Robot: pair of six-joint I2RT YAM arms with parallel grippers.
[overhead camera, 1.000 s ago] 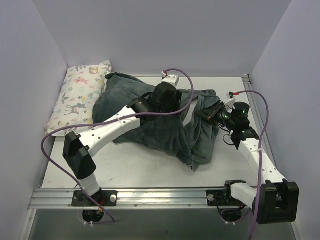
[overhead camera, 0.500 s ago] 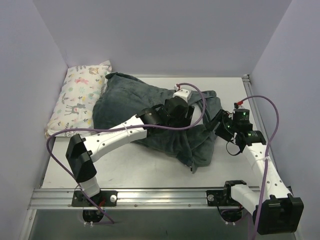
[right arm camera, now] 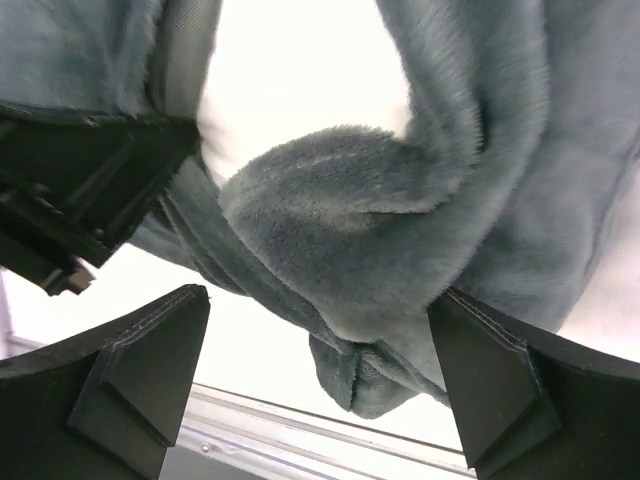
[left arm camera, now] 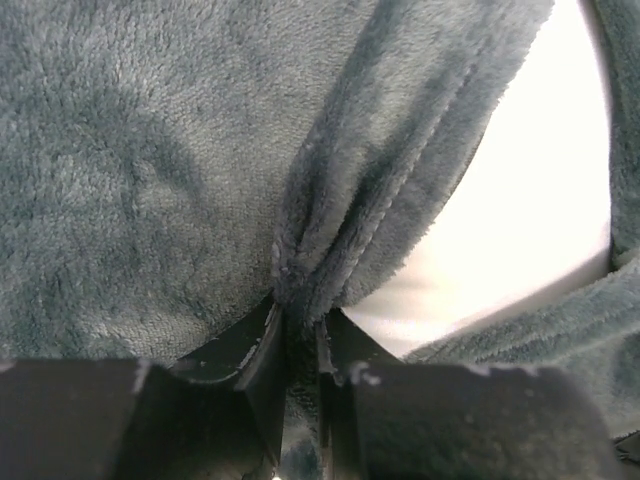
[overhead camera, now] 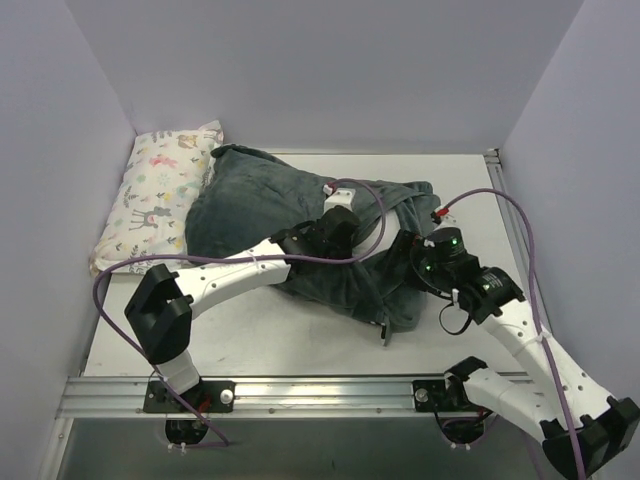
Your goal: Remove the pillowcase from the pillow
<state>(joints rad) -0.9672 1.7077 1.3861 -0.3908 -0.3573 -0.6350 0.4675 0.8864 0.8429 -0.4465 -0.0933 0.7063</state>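
The dark grey-teal plush pillowcase (overhead camera: 250, 205) lies rumpled across the middle of the table. My left gripper (overhead camera: 338, 238) sits on its centre. In the left wrist view that left gripper (left arm camera: 297, 330) is shut on a raised fold of the pillowcase (left arm camera: 150, 150). My right gripper (overhead camera: 415, 257) is at the cover's right part. In the right wrist view the right gripper (right arm camera: 318, 300) stands wide open, its fingers either side of a bunched lump of pillowcase (right arm camera: 350, 200). One pillow is visible in the top view. White shows between folds in the wrist views; I cannot tell whether it is pillow or table.
A small pastel animal-print pillow (overhead camera: 160, 195) lies along the left wall. Lilac walls close in the left, back and right. A metal rail (overhead camera: 300, 395) runs along the near edge. Purple cables loop above both arms.
My left gripper came down and closed on a fold. My right gripper opened and swung nearer, over the cover's right part.
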